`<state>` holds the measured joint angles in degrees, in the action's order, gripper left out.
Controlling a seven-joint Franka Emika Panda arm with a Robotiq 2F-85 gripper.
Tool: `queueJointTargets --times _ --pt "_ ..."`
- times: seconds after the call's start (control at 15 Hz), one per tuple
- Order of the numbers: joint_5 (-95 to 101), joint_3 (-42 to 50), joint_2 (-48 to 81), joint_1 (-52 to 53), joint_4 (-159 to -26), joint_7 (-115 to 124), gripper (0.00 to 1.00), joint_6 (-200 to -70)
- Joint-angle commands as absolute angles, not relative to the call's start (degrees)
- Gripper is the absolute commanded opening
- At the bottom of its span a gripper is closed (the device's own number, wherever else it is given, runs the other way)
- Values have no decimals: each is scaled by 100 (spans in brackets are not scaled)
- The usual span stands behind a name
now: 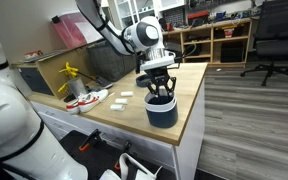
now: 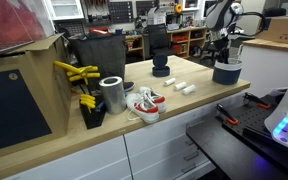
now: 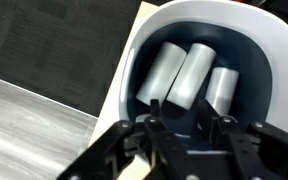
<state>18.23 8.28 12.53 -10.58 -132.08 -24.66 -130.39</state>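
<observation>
A dark blue cup with a white rim (image 1: 162, 112) (image 2: 227, 72) stands at the corner of the wooden worktop (image 1: 114, 115). In the wrist view the cup (image 3: 274, 60) holds three white cylinders (image 3: 189, 72) lying side by side. My gripper (image 1: 159, 88) (image 2: 227, 52) hangs straight over the cup with its fingertips dipped inside. In the wrist view the gripper (image 3: 181, 112) has its jaws apart. The near end of the middle cylinder lies below the fingertips (image 3: 154, 112), and I see no contact with it.
Three small white pieces (image 1: 120, 99) (image 2: 184, 88) lie on the worktop beside the cup. Farther along are two red-and-white shoes (image 2: 144, 103), a metal can (image 2: 112, 93), yellow tools (image 2: 79, 72) and a black holder (image 2: 161, 68). An office chair (image 1: 274, 40) stands on the floor.
</observation>
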Motion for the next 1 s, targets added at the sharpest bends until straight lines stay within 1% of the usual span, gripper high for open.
queueJointTargets --times 0.0,0.07,0.13,0.27,0.6,0.67,0.8,0.87,0.93 --pt "2068 823 939 -984 -13624 -2301 47 -13331" --pt "2124 823 894 -966 -13675 -2268 48 -13374" --pt "2164 823 855 -947 -13727 -2234 51 -13410" --pt "2222 827 777 -916 -13831 -2187 52 -13475" --pt "2376 822 540 -841 -14062 -1935 45 -13493" --pt "2385 817 500 -827 -14102 -1889 41 -13489" --pt "2381 813 442 -804 -14179 -1764 37 -13515" --pt "2365 814 453 -799 -14199 -1691 43 -13546" --pt "2367 822 482 -801 -14211 -1628 45 -13587"
